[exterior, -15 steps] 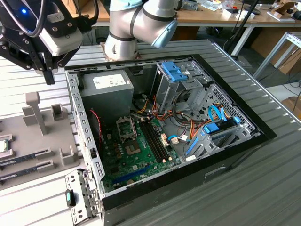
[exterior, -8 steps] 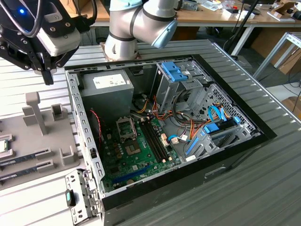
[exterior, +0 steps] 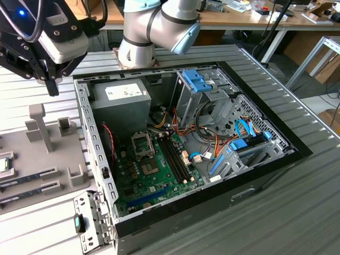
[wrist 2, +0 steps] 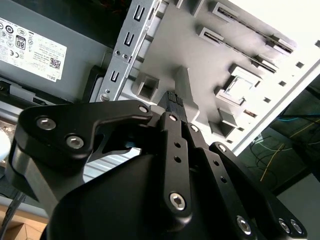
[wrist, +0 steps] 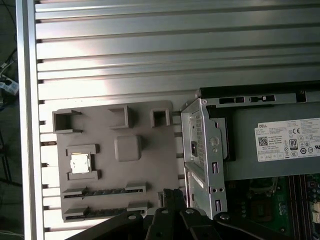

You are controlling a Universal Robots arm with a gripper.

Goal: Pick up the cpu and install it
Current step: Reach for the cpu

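The cpu (wrist: pixel 80 162) is a small silver square with a green rim, lying in a square pocket of the grey fixture plate (wrist: pixel 150 150) beside the open computer case. It also appears as the cpu (wrist 2: pixel 239 88) in the second wrist view, and at the exterior view's left edge as the cpu (exterior: pixel 3 165). My gripper (exterior: pixel 51 87) hangs above the plate, close to the case's side wall, well apart from the chip. Its fingers (wrist 2: pixel 173 100) are shut together with nothing between them. On the motherboard, the socket (exterior: pixel 150 169) lies below its raised metal frame (exterior: pixel 142 142).
Two memory sticks (wrist: pixel 105 191) lie in slots on the plate. Upright grey posts (exterior: pixel 40 127) stand on it. The case wall (exterior: pixel 93 154) rises between plate and motherboard. The power supply box (exterior: pixel 119 101), drive cage (exterior: pixel 202 90) and cables fill the case.
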